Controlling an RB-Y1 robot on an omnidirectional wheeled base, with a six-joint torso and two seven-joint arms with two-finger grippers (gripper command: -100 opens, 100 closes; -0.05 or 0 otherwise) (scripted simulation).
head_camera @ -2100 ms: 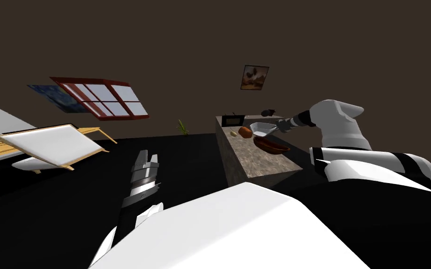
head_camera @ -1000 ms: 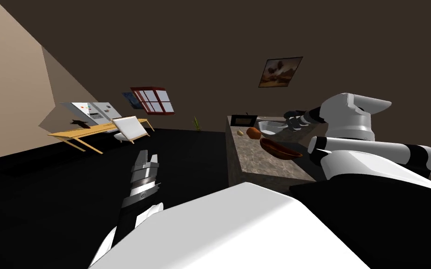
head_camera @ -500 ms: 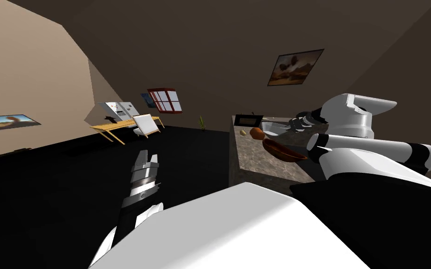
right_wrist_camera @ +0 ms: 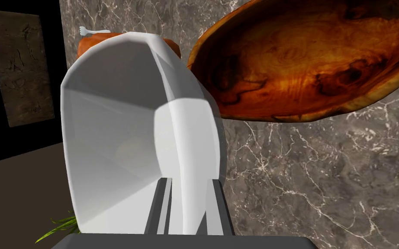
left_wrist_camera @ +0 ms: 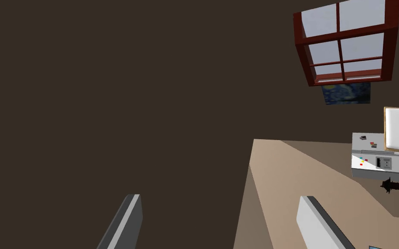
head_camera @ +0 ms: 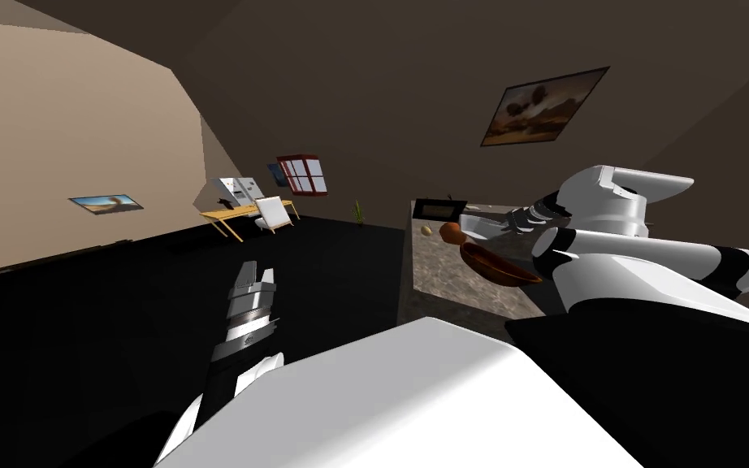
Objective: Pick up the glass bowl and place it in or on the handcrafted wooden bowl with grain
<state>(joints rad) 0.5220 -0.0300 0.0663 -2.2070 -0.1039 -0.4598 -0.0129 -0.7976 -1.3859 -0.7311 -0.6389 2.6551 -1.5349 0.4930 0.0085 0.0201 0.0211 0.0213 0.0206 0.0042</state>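
Translucent bowl in right tool, grainy wooden bowl

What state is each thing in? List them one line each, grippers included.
glass bowl: gripped by its rim, tipped on edge, not yet in the wooden bowl.
wooden bowl: sitting on the counter, empty.
right gripper: shut on the glass bowl's rim.
left gripper: open, holding nothing.
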